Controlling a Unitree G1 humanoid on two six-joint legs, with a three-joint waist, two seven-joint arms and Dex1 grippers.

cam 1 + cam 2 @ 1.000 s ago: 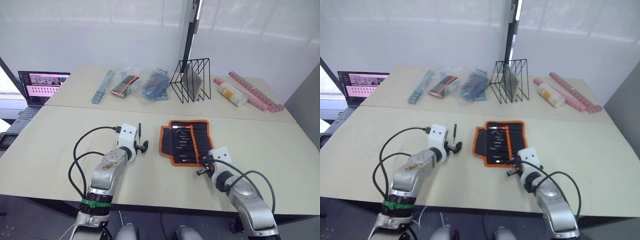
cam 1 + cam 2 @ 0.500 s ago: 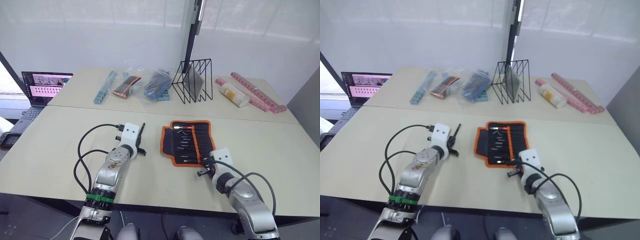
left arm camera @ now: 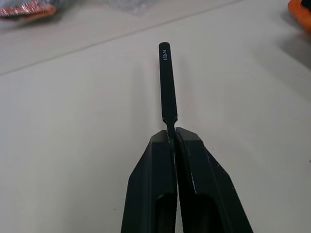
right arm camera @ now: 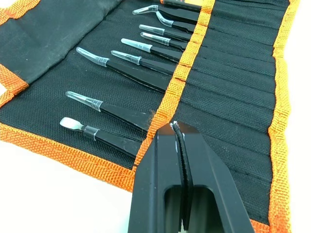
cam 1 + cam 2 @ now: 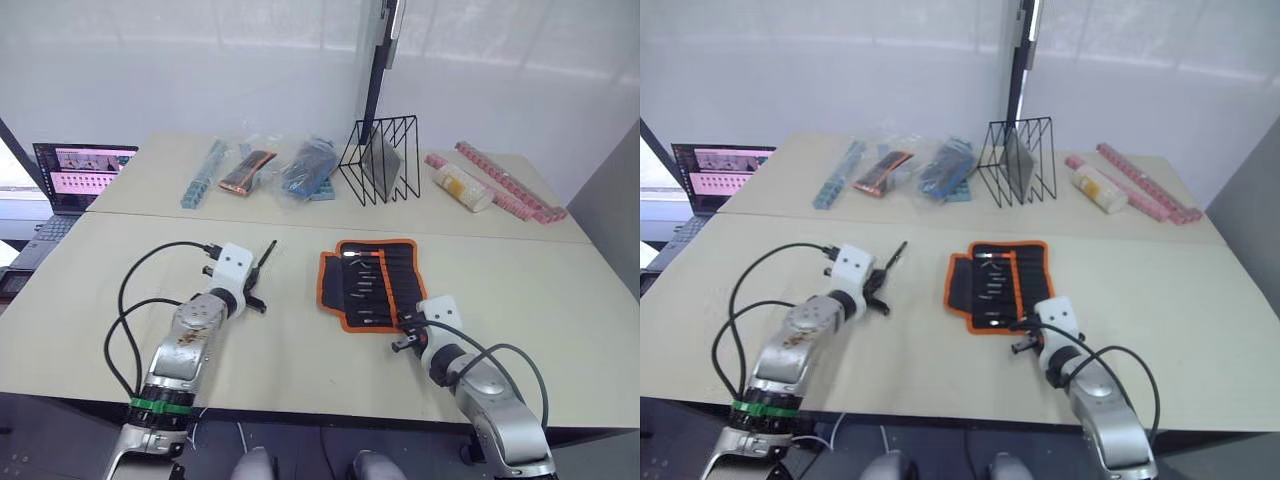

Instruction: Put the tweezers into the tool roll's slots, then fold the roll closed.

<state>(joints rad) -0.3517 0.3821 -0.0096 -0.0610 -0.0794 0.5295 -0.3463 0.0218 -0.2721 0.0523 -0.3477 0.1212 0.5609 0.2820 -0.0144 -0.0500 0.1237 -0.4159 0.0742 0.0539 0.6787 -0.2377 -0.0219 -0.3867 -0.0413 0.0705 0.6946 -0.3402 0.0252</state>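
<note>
Tweezers (image 3: 165,80) pinched by one end in my left gripper (image 5: 256,287), well left of the open tool roll (image 5: 372,281) and kept clear for slotting, while my right gripper (image 4: 176,130), fingers pressed together on the roll's fabric, holds it at its near orange edge.

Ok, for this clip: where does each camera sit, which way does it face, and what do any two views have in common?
Left eye view: head camera, looking forward and down over the table; both arms show, left gripper and right gripper.
Right eye view: its stereo twin, same scene.
Left wrist view: on the left wrist, looking along shut fingers holding one of the tweezers over bare table.
Right wrist view: on the right wrist, looking along shut fingers over the tool roll, tweezers in its slots.
Shared: the eye views and the right wrist view all show the roll.
</note>
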